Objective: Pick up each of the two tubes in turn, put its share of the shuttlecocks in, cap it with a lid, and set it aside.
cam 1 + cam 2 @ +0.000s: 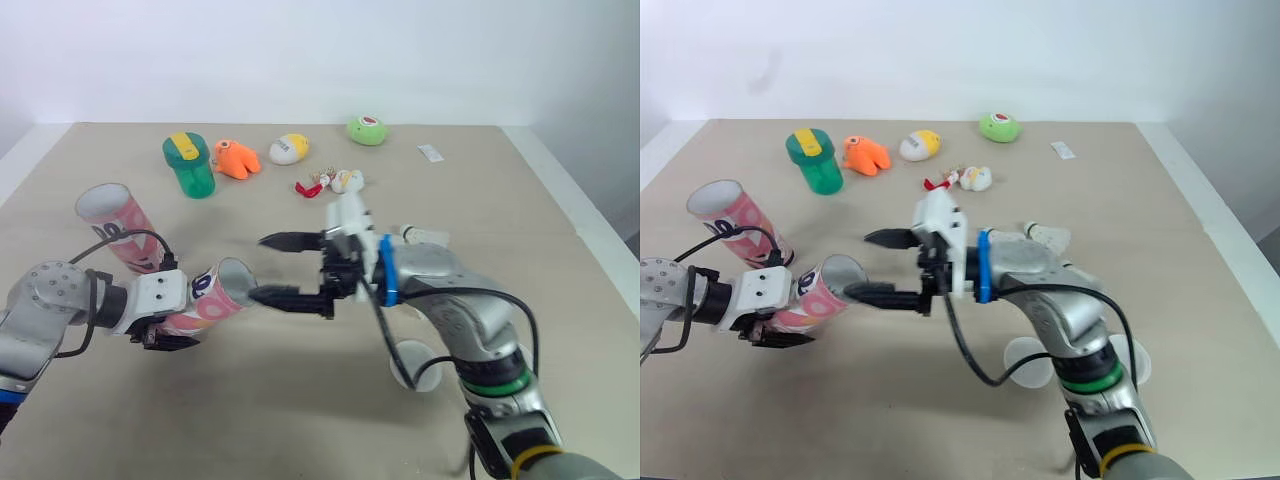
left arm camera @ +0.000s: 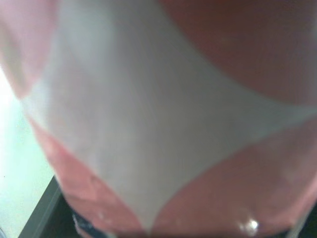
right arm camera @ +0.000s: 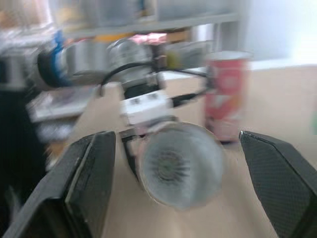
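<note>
My left gripper (image 1: pixel 178 325) is shut on a pink and white tube (image 1: pixel 212 300), holding it tilted with its open mouth (image 3: pixel 178 171) facing my right gripper. In the right wrist view a shuttlecock's feathers (image 3: pixel 170 166) show deep inside the tube. My right gripper (image 1: pixel 272 268) stands open just in front of that mouth, with nothing between its fingers. The second tube (image 1: pixel 118 226) stands upright on the table to the left rear. A loose shuttlecock (image 1: pixel 1048 236) lies behind my right forearm. Two clear lids (image 1: pixel 1025 362) lie on the table under that arm.
Along the back of the table (image 1: pixel 300 400) are a green bottle (image 1: pixel 190 165), an orange toy (image 1: pixel 236 158), a white and yellow toy (image 1: pixel 288 148), a green toy (image 1: pixel 367 130), a small keychain figure (image 1: pixel 335 182) and a white tag (image 1: pixel 431 152). The table's right edge (image 1: pixel 590 225) runs nearby.
</note>
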Robot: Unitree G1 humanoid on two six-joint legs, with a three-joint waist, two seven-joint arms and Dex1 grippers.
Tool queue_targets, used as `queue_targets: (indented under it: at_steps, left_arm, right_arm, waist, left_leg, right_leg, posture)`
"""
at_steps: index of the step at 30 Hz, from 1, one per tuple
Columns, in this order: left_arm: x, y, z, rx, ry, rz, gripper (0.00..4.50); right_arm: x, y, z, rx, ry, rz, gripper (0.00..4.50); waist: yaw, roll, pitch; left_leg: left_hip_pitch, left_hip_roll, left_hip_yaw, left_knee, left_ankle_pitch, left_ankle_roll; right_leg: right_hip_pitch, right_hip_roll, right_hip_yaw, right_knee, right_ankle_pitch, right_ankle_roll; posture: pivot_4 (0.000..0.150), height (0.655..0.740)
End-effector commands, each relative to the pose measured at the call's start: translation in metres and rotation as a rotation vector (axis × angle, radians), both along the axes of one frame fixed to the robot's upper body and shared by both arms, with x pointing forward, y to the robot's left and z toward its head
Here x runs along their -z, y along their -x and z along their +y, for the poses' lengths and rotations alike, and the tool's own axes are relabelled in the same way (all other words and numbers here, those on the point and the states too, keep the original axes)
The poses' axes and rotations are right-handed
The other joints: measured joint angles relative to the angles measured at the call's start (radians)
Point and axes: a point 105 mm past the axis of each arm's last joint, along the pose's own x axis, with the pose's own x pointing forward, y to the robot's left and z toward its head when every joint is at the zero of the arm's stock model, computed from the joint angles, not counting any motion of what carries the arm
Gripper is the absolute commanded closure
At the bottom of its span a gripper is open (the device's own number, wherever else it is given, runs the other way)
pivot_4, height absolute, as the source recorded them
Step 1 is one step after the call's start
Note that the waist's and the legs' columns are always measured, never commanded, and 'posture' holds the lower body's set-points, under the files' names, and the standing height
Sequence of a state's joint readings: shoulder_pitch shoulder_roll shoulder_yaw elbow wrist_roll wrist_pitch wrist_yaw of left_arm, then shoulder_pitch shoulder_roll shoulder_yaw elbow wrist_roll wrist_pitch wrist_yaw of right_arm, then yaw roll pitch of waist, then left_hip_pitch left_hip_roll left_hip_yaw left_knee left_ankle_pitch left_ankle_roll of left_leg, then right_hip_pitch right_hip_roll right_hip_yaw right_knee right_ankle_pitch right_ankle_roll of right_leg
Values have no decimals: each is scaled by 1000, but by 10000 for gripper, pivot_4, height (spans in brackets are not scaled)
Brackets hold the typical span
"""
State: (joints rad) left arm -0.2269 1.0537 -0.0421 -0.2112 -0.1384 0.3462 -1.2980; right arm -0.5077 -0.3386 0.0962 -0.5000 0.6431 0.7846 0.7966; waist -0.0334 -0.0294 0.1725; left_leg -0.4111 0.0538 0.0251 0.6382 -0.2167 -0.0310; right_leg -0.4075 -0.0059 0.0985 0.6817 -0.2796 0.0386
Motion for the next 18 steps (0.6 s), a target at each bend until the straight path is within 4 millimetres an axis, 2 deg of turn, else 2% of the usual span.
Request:
queue_targets:
  at_steps: [1, 4, 6, 10, 12, 18]
  left_arm:
    - [14, 8, -8, 31, 15, 58, 11786]
    - [16, 7, -10, 32, 23, 62, 11786]
    - [19, 7, -12, 39, 30, 70, 11786]
    - [24, 9, -16, 55, 38, 87, 11786]
    - [26, 7, -17, 59, 40, 88, 11786]
    - [28, 5, -22, 71, 55, 88, 11786]
  right_arm:
    - [-15, 10, -24, 162, -127, -12, 1090]
    - [-6, 9, -55, 388, -152, -27, 1090]
    - [12, 16, -75, 503, -80, -17, 1090]
    - [44, 39, -102, 619, 21, 69, 1090]
    - [54, 46, -118, 688, 51, 93, 1090]
    - [73, 51, -150, 819, 108, 149, 1090]
  waist:
    - [0, 1, 0]
    - [0, 1, 0]
    - [7, 1, -2]
    - [9, 4, -3]
    - [10, 6, -5]
    - [8, 8, -7]
  left_leg:
    - [0, 0, 0, 0, 0, 0]
    - [0, -1, 0, 0, 0, 0]
    - [0, -2, 0, 0, 0, 0]
    - [1, -5, 1, 0, 0, 0]
    - [2, -5, 2, 0, -1, 0]
    - [5, -7, 3, 2, 1, 3]
  right_leg:
    - [0, 0, 0, 0, 0, 0]
    - [0, 0, 0, 0, -1, 2]
    - [0, -1, 1, 0, -3, 8]
    - [2, -5, 3, -1, -5, 12]
    - [2, -5, 3, -1, -6, 12]
    - [5, -5, 6, -1, -4, 10]
  posture:
    - [1500, 7400]
    - [1500, 7400]
    - [1500, 7400]
    - [1500, 7400]
    - [1500, 7400]
    - [1500, 7400]
